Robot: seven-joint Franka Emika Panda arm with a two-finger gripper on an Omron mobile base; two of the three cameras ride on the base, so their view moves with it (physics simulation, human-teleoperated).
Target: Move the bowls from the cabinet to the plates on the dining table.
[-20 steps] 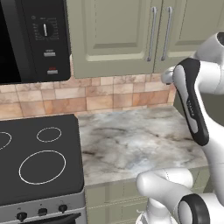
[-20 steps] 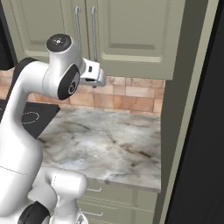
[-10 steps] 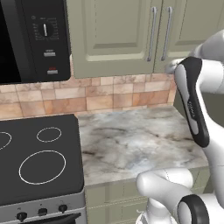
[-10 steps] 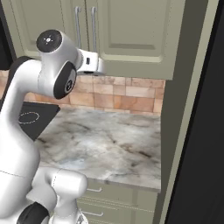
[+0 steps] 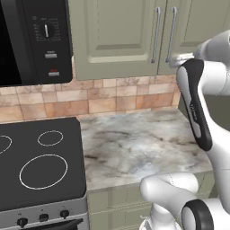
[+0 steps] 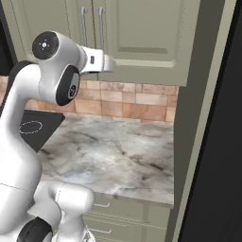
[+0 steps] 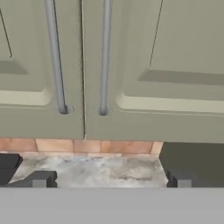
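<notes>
Cabinet [image 7: 131,65] doors closed, just ahead of the end effector [image 7: 109,179]; fingers spread wide.

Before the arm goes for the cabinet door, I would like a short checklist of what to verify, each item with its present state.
1. Cabinet doors closed: ok, both are shut, so the bowls inside cannot be seen.
2. Gripper open: ok, the fingertips stand wide apart with nothing between them.
3. Gripper facing the handles: ok, in the hand view the left handle and the right handle stand upright just above it.
4. Gripper around a handle: not ok, it is lower than both handle ends.
5. Worktop under the doors free of obstacles: ok.
6. Which door hides the bowls: cannot tell.
</notes>
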